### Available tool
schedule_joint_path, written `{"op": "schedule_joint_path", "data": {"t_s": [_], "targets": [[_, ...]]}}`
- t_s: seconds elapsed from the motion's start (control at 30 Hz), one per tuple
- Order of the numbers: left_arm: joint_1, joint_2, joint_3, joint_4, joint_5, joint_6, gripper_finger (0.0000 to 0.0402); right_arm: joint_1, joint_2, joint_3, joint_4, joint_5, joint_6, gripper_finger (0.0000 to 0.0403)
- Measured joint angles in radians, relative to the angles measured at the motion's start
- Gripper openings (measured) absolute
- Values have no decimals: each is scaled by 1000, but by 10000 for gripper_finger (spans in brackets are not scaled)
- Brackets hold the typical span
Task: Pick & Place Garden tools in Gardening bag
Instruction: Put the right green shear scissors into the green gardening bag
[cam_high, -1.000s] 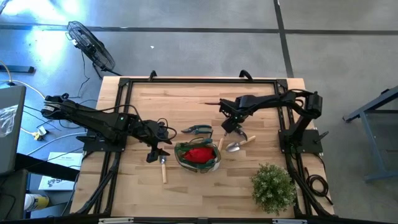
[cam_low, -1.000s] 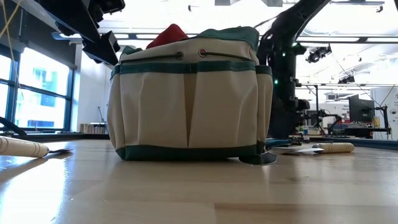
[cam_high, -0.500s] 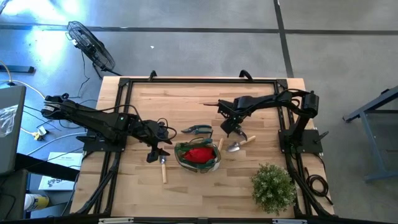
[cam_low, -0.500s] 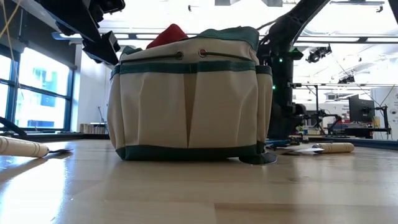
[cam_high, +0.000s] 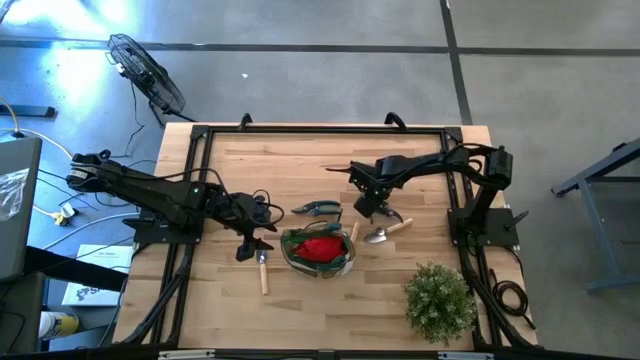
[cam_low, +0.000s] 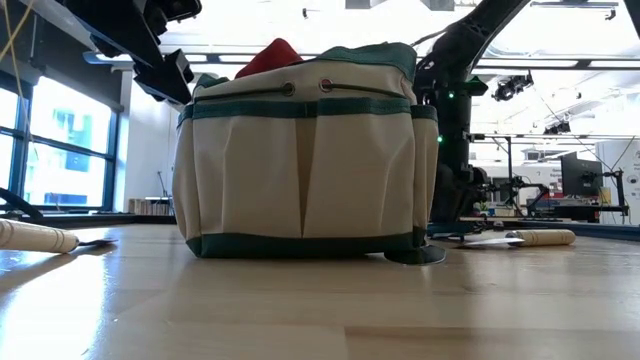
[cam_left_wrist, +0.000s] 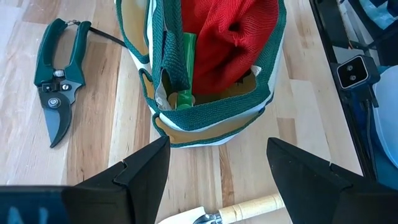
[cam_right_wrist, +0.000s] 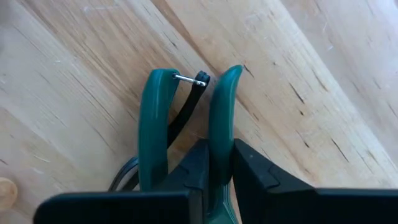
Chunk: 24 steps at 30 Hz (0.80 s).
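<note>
Shears (cam_right_wrist: 152, 124) clamped by right hand (cam_right_wrist: 217, 158)
One handle pinched; shears lay left-right, bag (cam_left_wrist: 205, 123) just nearer; left hand (cam_left_wrist: 217, 149), fingers apart, hung beside it.

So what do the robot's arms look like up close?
Both arms are black and thin, built from jointed segments. The left arm has dark cables looping beside it. Its end effector has two flat, wedge-shaped black fingers. The right end effector has the same chunky black fingers.

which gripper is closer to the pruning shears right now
Right. The right gripper is closed on one handle of the pruning shears; the left gripper hangs open beside the gardening bag, over a trowel, apart from them.
</note>
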<state>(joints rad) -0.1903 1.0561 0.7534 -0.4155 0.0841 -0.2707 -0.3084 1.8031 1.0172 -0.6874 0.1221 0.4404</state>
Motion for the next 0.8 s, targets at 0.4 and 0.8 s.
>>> {"op": "schedule_joint_path", "data": {"t_s": [0.4,0.8], "targets": [[0,0,0,0,-34,0,260,32,1,-1,19,28,-18,35],[0,0,0,-1,-49,0,260,105,-58,-6,33,104,-22,35]]}}
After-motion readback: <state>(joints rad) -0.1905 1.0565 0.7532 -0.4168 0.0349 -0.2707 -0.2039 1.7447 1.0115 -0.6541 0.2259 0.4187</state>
